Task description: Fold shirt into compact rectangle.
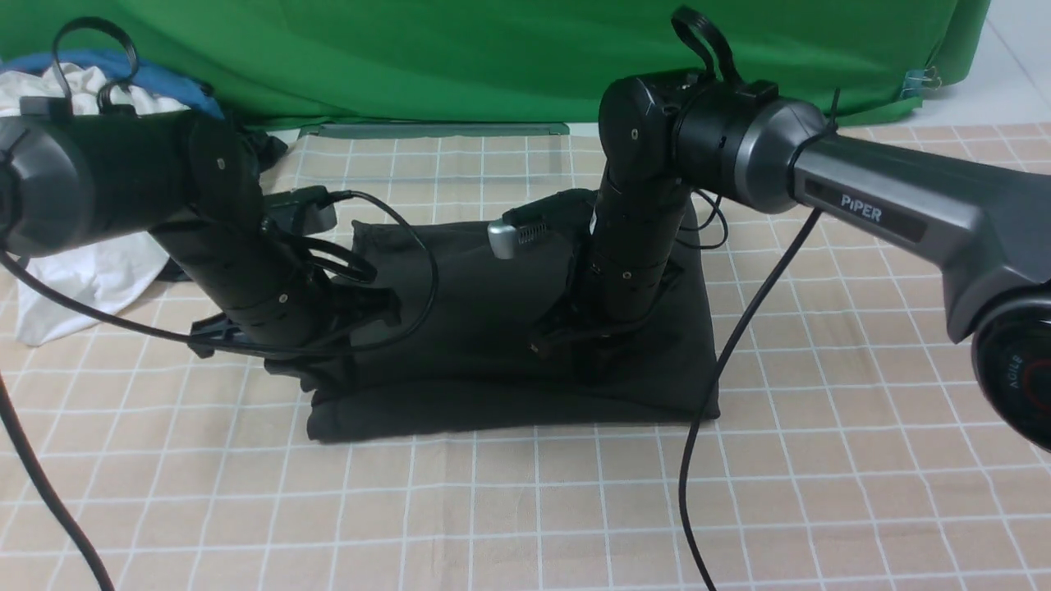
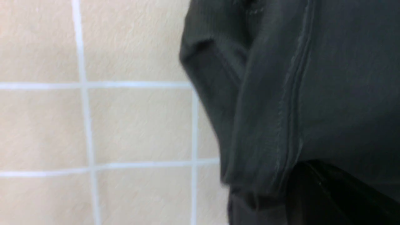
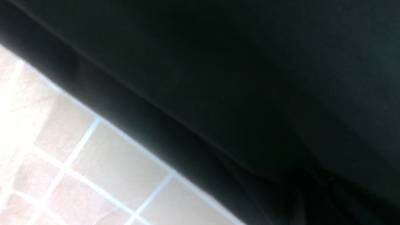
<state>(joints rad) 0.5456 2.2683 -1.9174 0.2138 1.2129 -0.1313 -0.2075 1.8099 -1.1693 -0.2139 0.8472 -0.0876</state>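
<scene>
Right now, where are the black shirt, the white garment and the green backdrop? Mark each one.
black shirt (image 1: 509,410): front view, on its folded near edge.
white garment (image 1: 90,279): front view, on the part lying on the checked cloth below the left arm.
green backdrop (image 1: 460,57): front view, on its middle.

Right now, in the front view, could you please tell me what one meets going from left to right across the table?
White garment → left gripper → black shirt → right gripper → bare checked cloth.
</scene>
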